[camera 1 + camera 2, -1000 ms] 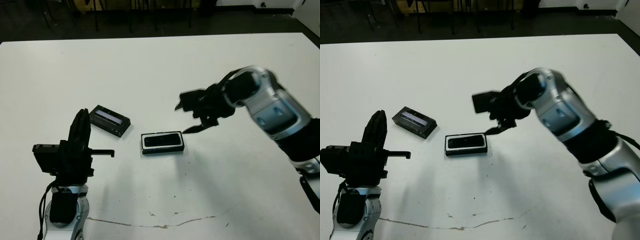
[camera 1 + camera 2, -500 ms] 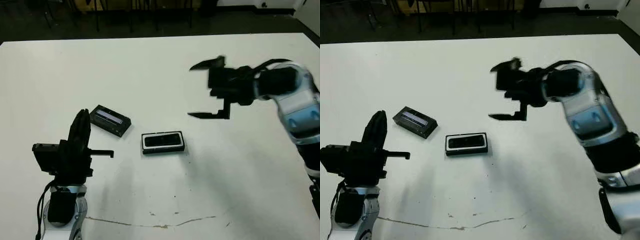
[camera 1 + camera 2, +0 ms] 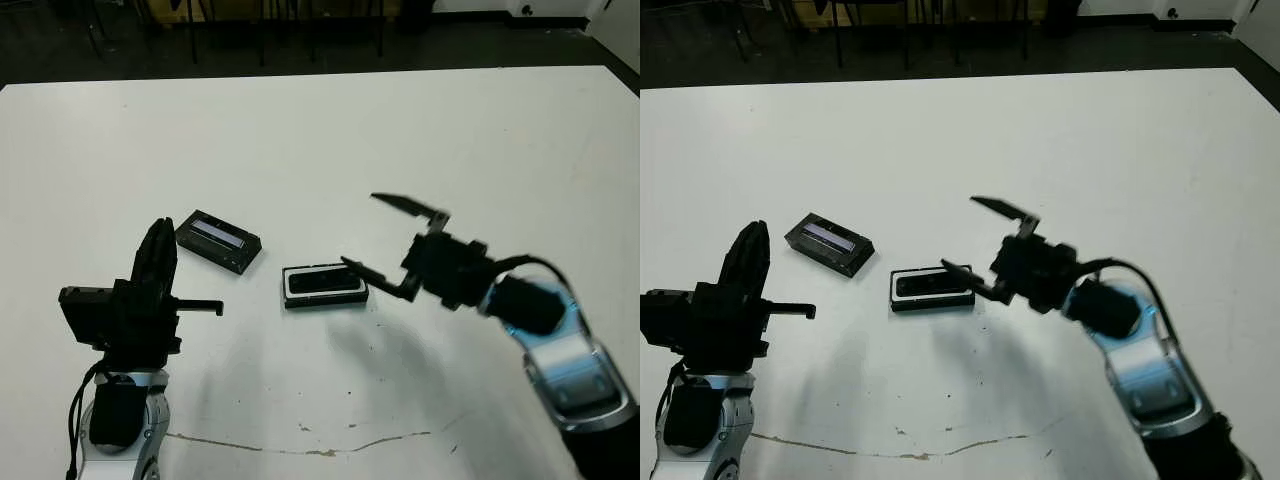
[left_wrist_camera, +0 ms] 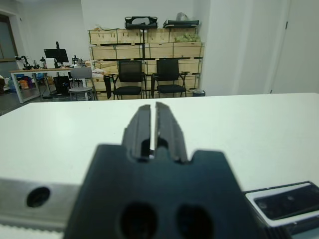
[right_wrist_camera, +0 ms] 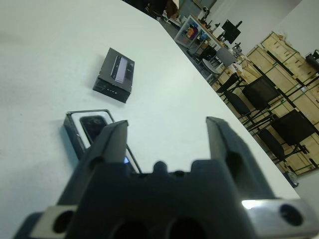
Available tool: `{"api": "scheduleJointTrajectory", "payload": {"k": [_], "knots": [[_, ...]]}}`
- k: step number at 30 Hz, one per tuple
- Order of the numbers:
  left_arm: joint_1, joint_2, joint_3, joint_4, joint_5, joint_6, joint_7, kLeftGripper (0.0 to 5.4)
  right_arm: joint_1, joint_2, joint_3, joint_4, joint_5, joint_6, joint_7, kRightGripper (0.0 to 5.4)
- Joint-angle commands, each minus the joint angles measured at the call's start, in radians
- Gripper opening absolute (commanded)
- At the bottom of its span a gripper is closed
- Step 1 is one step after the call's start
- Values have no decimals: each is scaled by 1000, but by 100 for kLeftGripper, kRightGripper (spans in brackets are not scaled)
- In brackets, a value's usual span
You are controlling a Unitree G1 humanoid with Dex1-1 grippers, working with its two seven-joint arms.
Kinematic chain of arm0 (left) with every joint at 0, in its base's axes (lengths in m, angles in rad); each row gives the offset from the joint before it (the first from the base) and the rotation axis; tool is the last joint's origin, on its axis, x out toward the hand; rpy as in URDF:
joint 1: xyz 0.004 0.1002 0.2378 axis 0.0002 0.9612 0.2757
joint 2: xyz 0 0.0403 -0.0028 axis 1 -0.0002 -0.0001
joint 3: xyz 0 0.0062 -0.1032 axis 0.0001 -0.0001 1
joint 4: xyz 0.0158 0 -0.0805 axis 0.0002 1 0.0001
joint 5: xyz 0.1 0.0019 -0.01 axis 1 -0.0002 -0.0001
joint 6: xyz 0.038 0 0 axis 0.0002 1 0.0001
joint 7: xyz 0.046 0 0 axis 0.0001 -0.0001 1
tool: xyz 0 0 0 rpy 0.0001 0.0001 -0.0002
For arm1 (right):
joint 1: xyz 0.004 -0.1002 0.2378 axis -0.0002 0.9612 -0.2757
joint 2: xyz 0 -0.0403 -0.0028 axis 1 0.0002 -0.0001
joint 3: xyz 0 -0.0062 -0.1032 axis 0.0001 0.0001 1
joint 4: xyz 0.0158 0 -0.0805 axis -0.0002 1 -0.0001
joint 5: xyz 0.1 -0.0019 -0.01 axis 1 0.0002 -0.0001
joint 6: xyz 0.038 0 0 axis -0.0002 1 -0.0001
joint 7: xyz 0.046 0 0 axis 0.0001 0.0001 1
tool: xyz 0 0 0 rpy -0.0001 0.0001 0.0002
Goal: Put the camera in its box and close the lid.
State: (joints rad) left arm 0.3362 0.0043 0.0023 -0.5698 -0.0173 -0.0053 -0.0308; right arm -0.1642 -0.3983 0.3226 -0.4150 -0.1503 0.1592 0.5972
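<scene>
Slim black bar camera [image 3: 325,280] lies in white-lined black tray box [image 3: 289,291]. Right gripper [image 3: 385,237] spread wide, empty, just beside it. Left gripper [image 4: 153,124] pinched closed, empty; black strip-topped lid [image 3: 218,240] near box

**Black grippers on silver arms**

Both arms have glossy silver-grey shells with black joints. The right gripper [image 3: 392,238] has thin black fingers and a looping black cable; the left gripper [image 3: 152,268] is a blocky black body with ridged fingers

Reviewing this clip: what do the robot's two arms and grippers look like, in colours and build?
Both arms have glossy silver-grey shells with black joints. The right gripper has two thin black pointed fingers on a black block; the left gripper is black too, with ribbed finger faces. A black cable runs beside the left forearm.
</scene>
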Motion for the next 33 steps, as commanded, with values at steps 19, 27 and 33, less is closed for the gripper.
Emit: {"api": "scheduleJointTrajectory", "payload": {"k": [19,27,33], "knots": [[21,9,1,8,-1,35,-5,0,60,-7,169,119,-257,-95,-59,1],[14,9,8,15,-7,42,-5,0,71,-36,184,159,-306,-123,-47,1],[7,10,11,20,-8,37,-6,0,86,-49,194,154,-338,-111,-29,1]]}}
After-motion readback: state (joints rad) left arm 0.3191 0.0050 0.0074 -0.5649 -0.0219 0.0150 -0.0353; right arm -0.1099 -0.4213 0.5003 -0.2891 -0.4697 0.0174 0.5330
